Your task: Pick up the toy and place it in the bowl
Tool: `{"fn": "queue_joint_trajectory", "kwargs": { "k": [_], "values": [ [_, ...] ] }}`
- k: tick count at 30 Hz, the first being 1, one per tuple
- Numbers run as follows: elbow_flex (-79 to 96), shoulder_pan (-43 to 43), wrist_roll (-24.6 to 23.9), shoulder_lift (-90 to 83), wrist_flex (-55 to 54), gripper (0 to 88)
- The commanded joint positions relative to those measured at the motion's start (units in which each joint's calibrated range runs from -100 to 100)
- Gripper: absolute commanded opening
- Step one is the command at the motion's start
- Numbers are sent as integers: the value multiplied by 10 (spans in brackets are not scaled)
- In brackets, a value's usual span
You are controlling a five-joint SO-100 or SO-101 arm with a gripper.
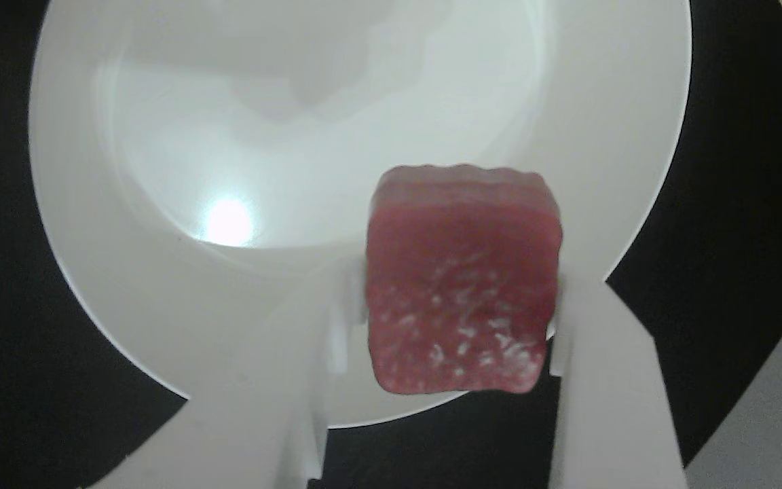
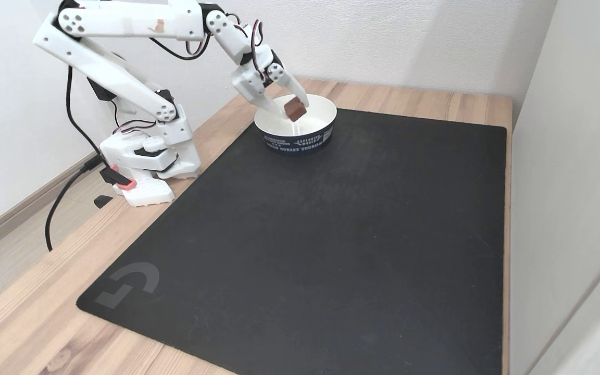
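Observation:
The toy (image 1: 462, 285) is a dull-red rounded block with whitish marbling on its lower face; it hangs between two white fingers over the bowl's inside. The bowl (image 1: 92, 272) is wide and off-white inside, with a bright light spot on its floor. In the fixed view the bowl (image 2: 300, 141) has a dark blue printed outer wall and stands at the mat's far edge. My gripper (image 2: 295, 110) is opening around the toy (image 2: 295, 109) just above the bowl's rim, nearer its left side. In the other view the gripper (image 1: 459, 319) enters from below.
A large black mat (image 2: 331, 234) covers most of the wooden table (image 2: 29, 323). The white arm's base (image 2: 146, 172) stands left of the mat, with black cables trailing to the floor. A pale wall panel (image 2: 576, 156) runs along the right.

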Motion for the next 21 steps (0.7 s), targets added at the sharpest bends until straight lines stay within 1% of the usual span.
{"fn": "queue_joint_trajectory", "kwargs": {
  "k": [1,7,9,10,12,13,14,16,17,21],
  "values": [
    [-1,-4,4,-15,7,267],
    [-2,-3,4,-17,10,266],
    [-12,3,4,-18,6,243],
    [-16,5,2,-18,3,218],
    [-46,20,1,-23,4,130],
    [-71,34,0,-31,6,33],
    [-84,44,0,-35,9,10],
    [-102,71,0,-45,10,30],
    [-113,102,0,-63,10,23],
    [-107,168,0,-118,3,23]
  ]
}}
